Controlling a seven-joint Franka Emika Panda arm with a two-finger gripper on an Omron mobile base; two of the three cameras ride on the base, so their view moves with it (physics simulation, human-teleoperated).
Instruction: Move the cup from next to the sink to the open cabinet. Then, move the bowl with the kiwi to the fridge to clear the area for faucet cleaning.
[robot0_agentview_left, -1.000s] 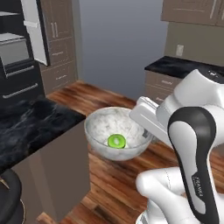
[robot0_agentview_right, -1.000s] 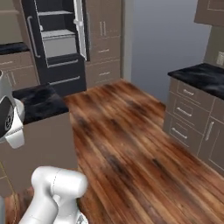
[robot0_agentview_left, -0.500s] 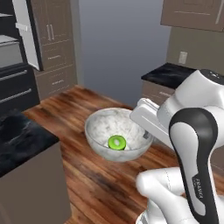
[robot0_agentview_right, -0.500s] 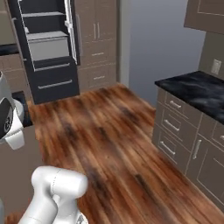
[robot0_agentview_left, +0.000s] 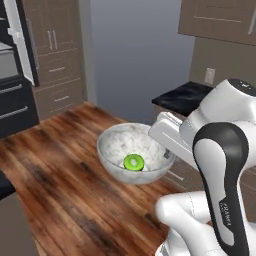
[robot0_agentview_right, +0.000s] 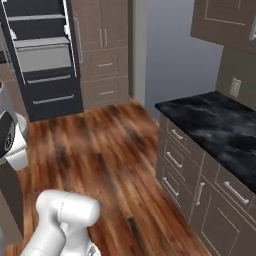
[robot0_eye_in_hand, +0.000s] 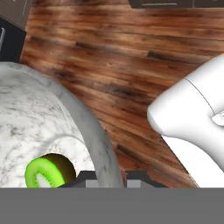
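The marble-look bowl hangs in the air over the wood floor, level, with the green kiwi lying in its bottom. My gripper is shut on the bowl's right rim. In the hand view the bowl's thick rim passes between my gripper's two dark tips, and the kiwi sits just inside. The black fridge stands open at the far left, with its light grey shelves showing; its door reaches into the left base view. The cup, sink, open cabinet and faucet are out of view.
A black marble counter over taupe drawers runs along the right; its far end shows behind the bowl. Tall taupe cabinets stand beside the fridge. A dark counter corner sits at lower left. Wood floor lies between.
The whole picture has swung: the base has turned, so the left counter slid out of view and the fridge moved leftward. The bowl stays held in the same place relative to the arm.
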